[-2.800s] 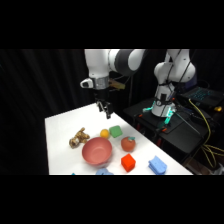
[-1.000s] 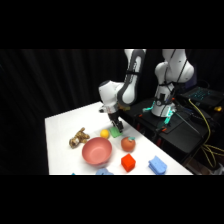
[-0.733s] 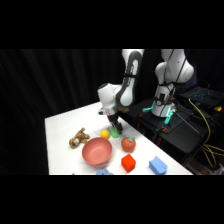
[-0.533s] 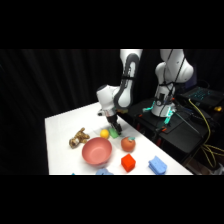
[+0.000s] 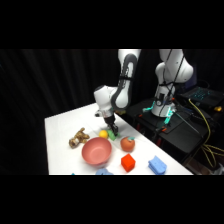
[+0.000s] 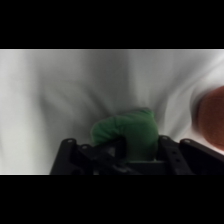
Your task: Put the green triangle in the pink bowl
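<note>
Now, side view: I see the gripper (image 5: 111,129) down at the table (image 5: 62,125), on the triangle (image 5: 114,134), just beside the yellow ball (image 5: 103,133). Bowl (image 5: 96,151) sits near, in front; tomato (image 5: 127,144) and red block (image 5: 128,162) to its right. Wrist view: triangle (image 6: 127,131) fills the space above the black linkage. I cannot tell whether it is clamped.

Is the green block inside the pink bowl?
No, the green block sits on the table under the gripper, beside the yellow ball and outside the bowl.
</note>
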